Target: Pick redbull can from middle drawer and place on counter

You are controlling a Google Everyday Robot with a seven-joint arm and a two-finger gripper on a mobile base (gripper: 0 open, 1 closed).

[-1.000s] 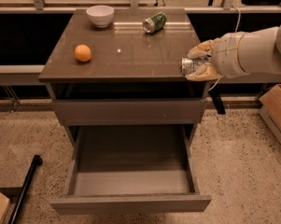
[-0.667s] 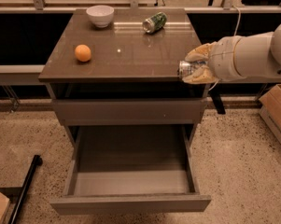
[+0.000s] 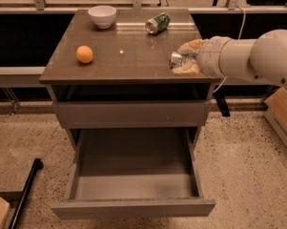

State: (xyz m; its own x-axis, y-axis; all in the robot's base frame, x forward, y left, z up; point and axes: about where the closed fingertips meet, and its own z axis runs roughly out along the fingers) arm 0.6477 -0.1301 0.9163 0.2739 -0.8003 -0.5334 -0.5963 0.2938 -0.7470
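Note:
The redbull can (image 3: pixel 176 59) is a small silvery can held sideways between my fingers, its round end facing left. My gripper (image 3: pixel 185 58) is shut on it, low over the right front part of the counter (image 3: pixel 126 56). I cannot tell whether the can touches the counter. The middle drawer (image 3: pixel 133 175) is pulled out below the cabinet and nothing shows inside it.
On the counter an orange (image 3: pixel 84 54) lies at the left, a white bowl (image 3: pixel 102 16) stands at the back left, and a green-patterned can (image 3: pixel 158 23) lies on its side at the back. A black pole (image 3: pixel 25 194) lies on the floor at the left; a cardboard box (image 3: pixel 282 113) stands at the right.
My gripper has carried the can leftward and a little farther in over the counter from its right edge. Nothing else has moved.

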